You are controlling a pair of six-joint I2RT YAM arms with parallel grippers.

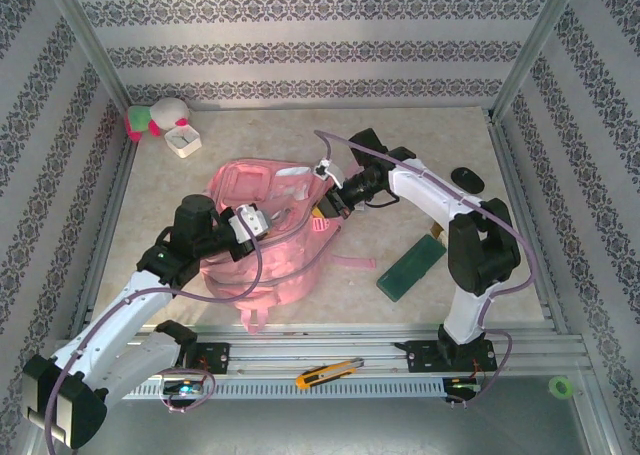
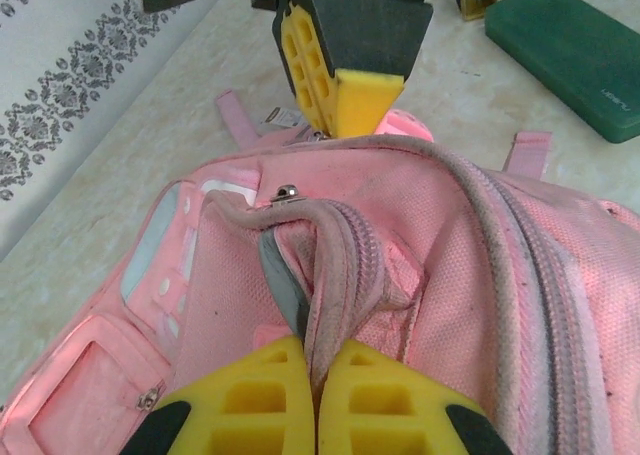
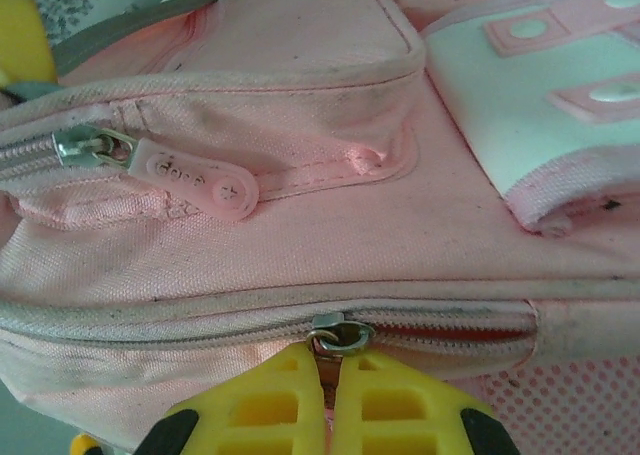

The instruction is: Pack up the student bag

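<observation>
The student bag (image 1: pixel 270 245) lies at the middle of the table between the two arms: soft pink fabric, slightly grubby, with grey-pink zip tracks, white patches crossed by pink strips, a dotted mesh panel and a translucent pink pull tab (image 3: pixel 195 180). The left gripper (image 2: pixel 318 395) is clamped on a raised fold of the zip edge near the bag's middle; the right gripper (image 3: pixel 335 395), at its 2 o'clock corner, is pinched tight just under a metal zip slider (image 3: pixel 340 332). The tabletop (image 1: pixel 400 145) is pale beige marble, walled by grey-banded patterned wallpaper (image 1: pixel 300 50). From the bag, a green case (image 1: pixel 410 268) lies at 3 o'clock, a plush toy (image 1: pixel 160 117) at 11, a yellow knife (image 1: pixel 328 373) at 6
</observation>
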